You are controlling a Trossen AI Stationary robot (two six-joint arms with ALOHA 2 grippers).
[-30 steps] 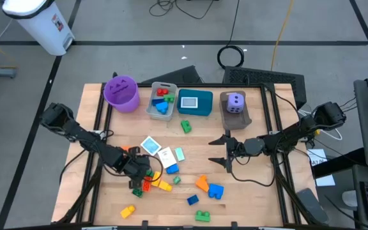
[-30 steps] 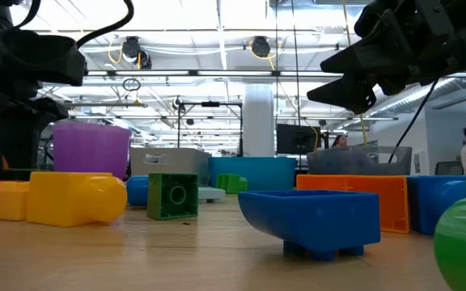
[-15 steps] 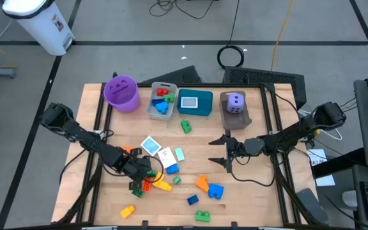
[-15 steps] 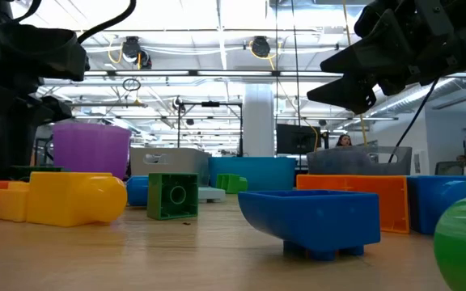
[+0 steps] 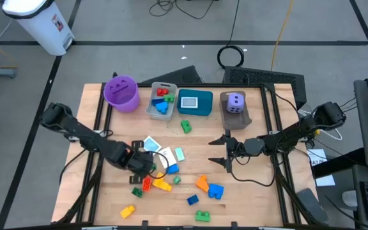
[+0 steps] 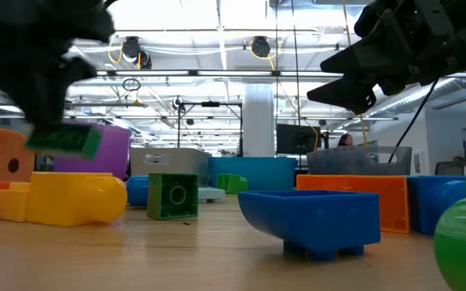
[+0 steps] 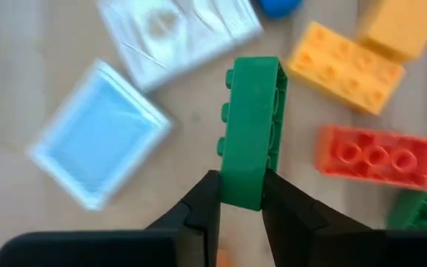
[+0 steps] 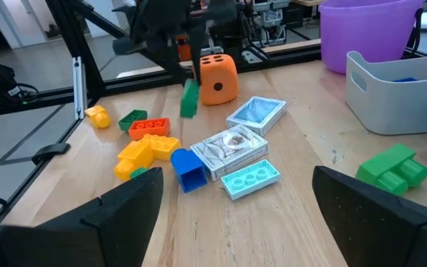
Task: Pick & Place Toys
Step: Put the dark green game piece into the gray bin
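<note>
My left gripper (image 5: 144,163) is shut on a green brick (image 7: 250,126), which hangs over the pile of toys at the table's middle left and also shows in the right wrist view (image 8: 190,98) and low view (image 6: 65,139). Below it lie a red brick (image 7: 376,157), yellow bricks (image 7: 345,65) and two cards (image 5: 151,145). An orange die (image 8: 218,80) rests on the table just behind. A purple die (image 5: 235,102) sits in the brown bin (image 5: 243,118). My right gripper (image 5: 220,151) hovers open at the middle right, holding nothing. My left gripper pinches one end of the green brick (image 7: 242,189) between its two fingers, one on the studded top, one on the underside. The fingers come from above, pointing steeply down. The brick stands on edge, roughly level, sticking out from the fingers, clear of the table.
A purple bucket (image 5: 121,92), a grey bin (image 5: 151,110) with bricks and a teal bin (image 5: 195,112) line the far edge. More bricks lie near the front: blue (image 5: 216,190), orange (image 5: 202,183), green (image 5: 202,216), yellow (image 5: 127,211). A green brick (image 5: 186,126) sits mid-table.
My left gripper has risen from the pile and drifted a little toward the far edge, lifting the green brick clear of the table. The orange die behind it now shows in the low view. My right gripper has kept still.
</note>
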